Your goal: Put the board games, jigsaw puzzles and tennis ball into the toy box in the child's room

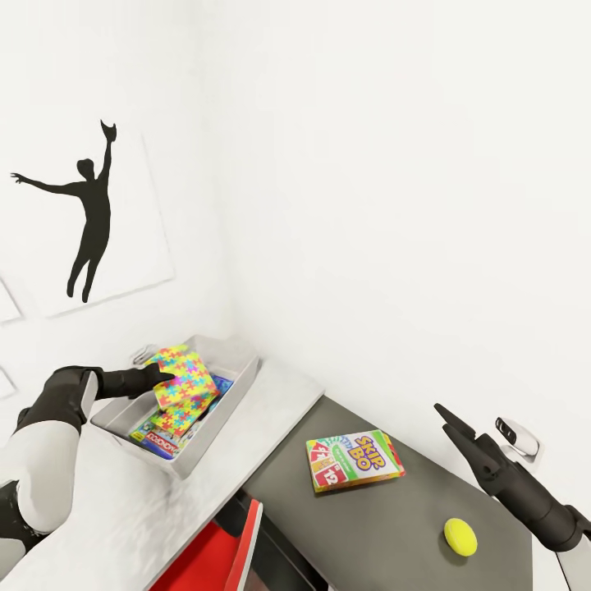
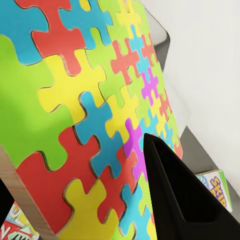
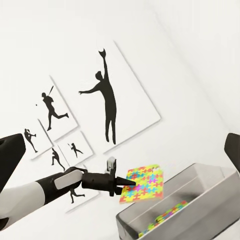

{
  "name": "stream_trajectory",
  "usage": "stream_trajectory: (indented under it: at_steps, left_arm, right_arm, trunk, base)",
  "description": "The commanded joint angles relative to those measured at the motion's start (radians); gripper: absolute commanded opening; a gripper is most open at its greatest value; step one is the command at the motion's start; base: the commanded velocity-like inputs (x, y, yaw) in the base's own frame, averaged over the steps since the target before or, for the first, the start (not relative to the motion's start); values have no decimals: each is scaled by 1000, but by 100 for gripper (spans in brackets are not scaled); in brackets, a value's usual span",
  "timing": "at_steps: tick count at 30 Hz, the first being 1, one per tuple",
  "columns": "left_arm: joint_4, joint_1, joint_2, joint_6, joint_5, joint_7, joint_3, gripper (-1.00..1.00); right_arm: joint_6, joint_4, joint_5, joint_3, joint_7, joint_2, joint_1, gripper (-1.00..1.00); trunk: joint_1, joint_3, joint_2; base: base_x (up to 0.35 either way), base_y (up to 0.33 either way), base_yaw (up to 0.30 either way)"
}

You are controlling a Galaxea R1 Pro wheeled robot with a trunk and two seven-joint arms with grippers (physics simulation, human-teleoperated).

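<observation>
Held tilted over the toy box (image 1: 238,371) at the back corner of the worktop (image 1: 123,509): a jigsaw puzzle (image 1: 182,384), pinched at its edge by the left tool (image 1: 164,379), fingers (image 2: 175,195) closed flat against the coloured face. Inside the box, beneath the sheet, printed board games (image 1: 160,435) lying flat; on the lower dark-grey unit (image 1: 386,525) beside it, a Skip-Bo board game (image 1: 355,460) and, nearer the front, a yellow tennis ball (image 1: 460,537). Poised above that unit near the wall: the right tool (image 1: 450,420), holding nothing, spread of its jaws impossible to tell.
</observation>
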Motion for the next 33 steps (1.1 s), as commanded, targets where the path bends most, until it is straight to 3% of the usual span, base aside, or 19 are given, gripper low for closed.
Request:
stream_trajectory:
  at_steps: [1, 12, 22, 33]
  left_arm:
    - [0, -2, -1, 0, -11, -9, 6, -100]
    - [3, -2, -2, -36, -13, -6, 7, -100]
    - [9, -2, -7, -56, -10, 92, 7, -100]
    - [10, -2, -18, -56, -9, 104, 7, -100]
  right_arm:
    - [9, 0, -5, 0, 2, 0, -1, 100]
    - [7, 0, -5, -1, 2, -1, -1, 100]
    - [10, 0, -5, -2, 2, -3, -1, 100]
    - [31, -2, -6, -1, 0, -7, -1, 100]
  trunk:
    - [1, -2, -2]
    - [1, -2, -2]
    - [1, -2, -2]
    - [1, -9, -2]
  base:
    - [0, 0, 0]
    - [0, 0, 0]
    - [0, 0, 0]
    - [0, 0, 0]
